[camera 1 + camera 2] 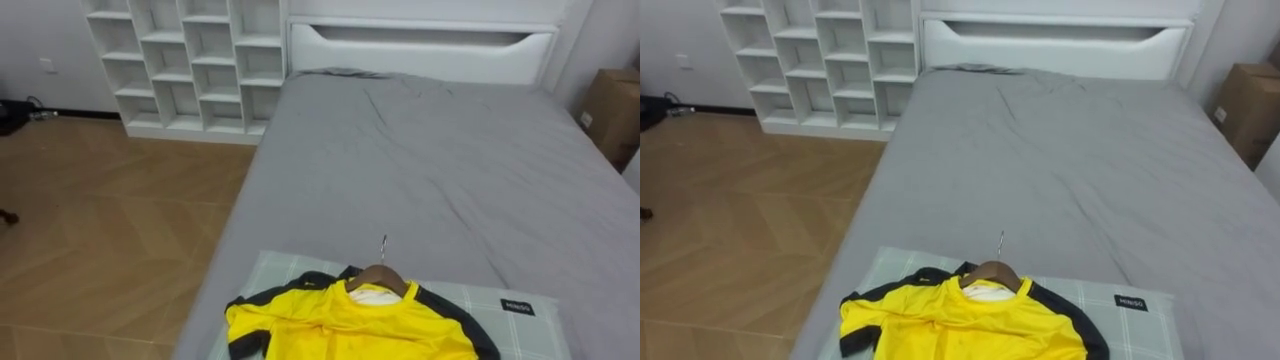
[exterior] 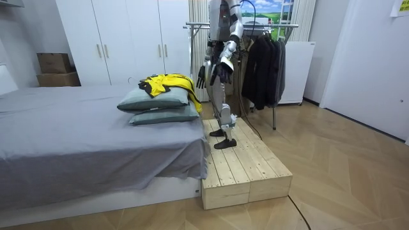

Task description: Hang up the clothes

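Grey bed beside white shelves carries a yellow shirt.

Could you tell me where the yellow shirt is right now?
The yellow shirt lies, wooden hanger in its collar, atop the stacked pillows at the eye views' bottom centre, on the near end of the grey bed.

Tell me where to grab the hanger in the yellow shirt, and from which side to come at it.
Grip the wooden hanger at its bare arch in the collar, just below the metal hook. The rest sits inside the yellow shirt, which lies flat on the pillow. Probably come down from above on the near side, since the hook points away toward the headboard.
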Controlling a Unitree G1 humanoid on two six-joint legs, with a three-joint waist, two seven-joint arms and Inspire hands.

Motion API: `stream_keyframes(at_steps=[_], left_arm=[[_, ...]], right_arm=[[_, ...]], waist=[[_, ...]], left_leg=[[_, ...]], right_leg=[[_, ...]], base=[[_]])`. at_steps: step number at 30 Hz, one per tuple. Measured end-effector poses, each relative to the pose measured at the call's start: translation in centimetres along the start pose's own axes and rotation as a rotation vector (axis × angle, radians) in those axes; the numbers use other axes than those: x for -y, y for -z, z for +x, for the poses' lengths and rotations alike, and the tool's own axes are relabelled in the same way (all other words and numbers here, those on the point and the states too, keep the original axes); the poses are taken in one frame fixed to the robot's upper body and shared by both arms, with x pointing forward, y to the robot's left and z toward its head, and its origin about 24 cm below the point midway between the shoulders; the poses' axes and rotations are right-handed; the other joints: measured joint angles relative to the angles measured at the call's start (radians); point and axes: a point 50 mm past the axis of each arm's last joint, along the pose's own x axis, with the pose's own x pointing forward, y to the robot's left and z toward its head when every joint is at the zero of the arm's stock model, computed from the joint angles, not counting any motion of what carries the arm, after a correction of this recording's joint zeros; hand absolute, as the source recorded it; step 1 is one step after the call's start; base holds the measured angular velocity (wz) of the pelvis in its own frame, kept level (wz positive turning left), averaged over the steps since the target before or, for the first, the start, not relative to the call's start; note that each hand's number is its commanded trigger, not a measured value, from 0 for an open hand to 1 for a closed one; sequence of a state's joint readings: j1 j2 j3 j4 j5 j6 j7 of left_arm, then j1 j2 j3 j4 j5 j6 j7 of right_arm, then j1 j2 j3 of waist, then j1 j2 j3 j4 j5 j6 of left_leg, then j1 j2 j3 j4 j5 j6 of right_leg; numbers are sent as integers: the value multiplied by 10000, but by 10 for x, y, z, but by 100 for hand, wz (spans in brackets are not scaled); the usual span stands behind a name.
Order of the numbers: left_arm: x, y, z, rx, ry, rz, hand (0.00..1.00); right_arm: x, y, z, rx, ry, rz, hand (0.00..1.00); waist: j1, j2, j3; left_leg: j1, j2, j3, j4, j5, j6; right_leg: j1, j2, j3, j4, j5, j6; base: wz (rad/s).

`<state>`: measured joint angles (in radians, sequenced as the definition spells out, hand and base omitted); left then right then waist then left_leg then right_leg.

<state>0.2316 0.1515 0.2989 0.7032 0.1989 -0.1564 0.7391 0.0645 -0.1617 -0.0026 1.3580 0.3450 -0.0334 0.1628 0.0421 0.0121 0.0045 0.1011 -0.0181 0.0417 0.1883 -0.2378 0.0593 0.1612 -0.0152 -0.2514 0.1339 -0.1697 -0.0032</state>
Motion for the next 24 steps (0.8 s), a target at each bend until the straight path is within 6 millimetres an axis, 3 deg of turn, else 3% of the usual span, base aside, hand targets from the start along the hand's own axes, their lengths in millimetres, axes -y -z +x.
stream_keyframes(at_steps=[10,13,20,24], left_arm=[[-2,-74,7,3319,-999,-674,0],[-4,-84,7,3832,-1080,-767,0],[-9,-120,-2,5842,-1279,-731,0],[-14,-136,-2,6725,-1474,-644,0]], right_arm=[[0,0,0,26,0,96,0],[1,1,0,14,8,31,0],[4,1,-1,207,43,-44,0],[7,-3,-2,347,-16,-117,0]], waist=[[-307,-4,-46],[-360,56,-83],[-415,170,-42],[-667,308,-17]], left_leg=[[-17,2,15,6,2,1],[-5,1,68,44,3,1],[-83,2,99,122,2,1],[-105,1,98,107,2,1]], right_leg=[[-47,-4,67,-4,0,0],[-44,-13,104,-4,0,0],[-179,-7,286,-19,0,0],[-176,-5,298,-14,0,-1]], base=[[1],[-5],[-2],[0]])
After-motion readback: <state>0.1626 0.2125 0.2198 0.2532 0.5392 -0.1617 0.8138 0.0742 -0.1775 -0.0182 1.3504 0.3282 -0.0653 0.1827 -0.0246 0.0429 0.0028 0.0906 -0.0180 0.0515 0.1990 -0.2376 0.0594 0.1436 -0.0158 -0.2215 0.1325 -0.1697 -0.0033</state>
